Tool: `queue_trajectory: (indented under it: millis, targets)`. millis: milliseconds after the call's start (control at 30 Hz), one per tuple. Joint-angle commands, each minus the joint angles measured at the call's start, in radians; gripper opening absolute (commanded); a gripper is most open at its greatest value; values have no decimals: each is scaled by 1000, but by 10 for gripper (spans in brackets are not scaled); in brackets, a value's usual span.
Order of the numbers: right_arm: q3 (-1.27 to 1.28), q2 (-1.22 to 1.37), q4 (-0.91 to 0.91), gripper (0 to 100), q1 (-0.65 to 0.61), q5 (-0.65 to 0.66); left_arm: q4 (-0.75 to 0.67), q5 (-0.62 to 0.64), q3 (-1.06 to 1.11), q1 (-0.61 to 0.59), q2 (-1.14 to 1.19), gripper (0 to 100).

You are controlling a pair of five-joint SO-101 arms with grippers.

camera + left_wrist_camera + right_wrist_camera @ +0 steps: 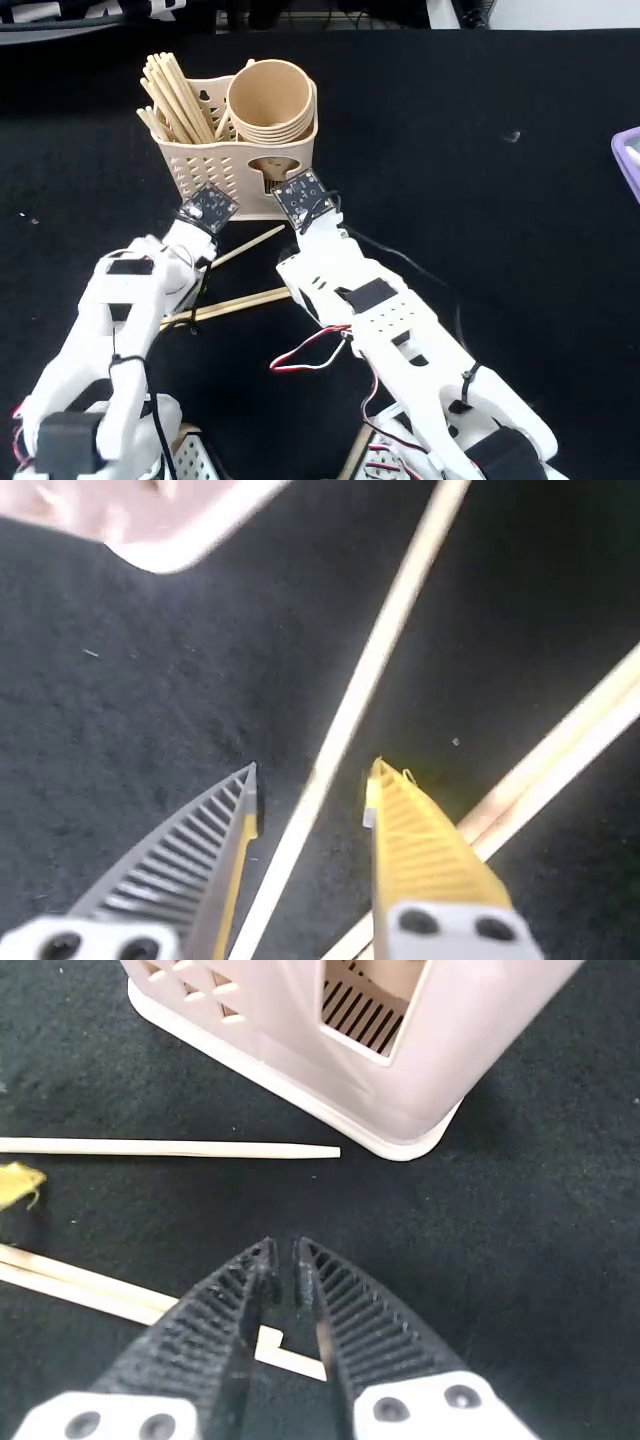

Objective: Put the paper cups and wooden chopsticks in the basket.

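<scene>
High view: the left arm [130, 330] and right arm [400, 340] both stretch forward and angle downward, their wrists side by side just before the front wall of the basket [235, 165]. The basket is pale perforated plastic, standing upright on the black cloth-covered bench [500, 250]. Nested paper cups [270, 100] sit in one side of it and a bundle of wooden chopsticks [175, 95] leans in the other. A single chopstick [250, 243] and a pair of chopsticks [235, 303] lie loose on the bench between the arms, partly covered by them. A purple object [628, 155] is cut off at the edge.

Left wrist view: the left gripper [314, 770] is partly open and holds nothing, with ribbed grey and yellow fingers on either side of the single chopstick. The pair lies just beside the yellow finger. A basket corner shows blurred.

Right wrist view: the right gripper [284, 1250], black and ribbed, is nearly closed on nothing, over the end of the pair and near the basket's base.
</scene>
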Motion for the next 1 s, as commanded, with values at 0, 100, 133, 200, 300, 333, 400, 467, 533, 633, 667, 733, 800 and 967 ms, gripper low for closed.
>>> queue_trajectory:
  millis: [0,100,133,200,300,333,400,467,533,633,667,733,800,967]
  targets:
    - [-25,4,-20,47,23,15,-6,11,-21,-2,68,180]
    - [-25,4,-20,47,23,15,-6,11,-21,-7,86,176]
    - [-25,4,-20,47,23,15,-6,11,-19,-10,81,156]
    - [-25,4,-21,47,23,15,-6,11,-12,-10,71,74]
    - [-25,2,-21,47,23,15,8,11,-1,-10,49,45]
    - [-25,1,-20,47,23,15,23,11,1,-10,40,49]
    - [-25,-1,-20,47,23,15,57,9,-4,-10,14,29]
    - [-27,-1,-20,47,23,15,94,9,-4,-12,-25,30]
    - [-27,-1,-20,47,23,15,137,9,-4,-12,-78,30]
    - [-27,-1,-20,47,23,11,216,8,-4,-12,-178,30]
    - [-27,-1,-20,47,23,9,247,6,-4,-12,-216,30]
    - [-27,-1,-21,47,23,9,316,-31,-2,-12,-302,30]
    - [-27,-1,-23,47,23,9,390,-81,4,-12,-387,30]
    - [-27,-1,-25,47,23,8,532,-164,-5,-61,-591,30]
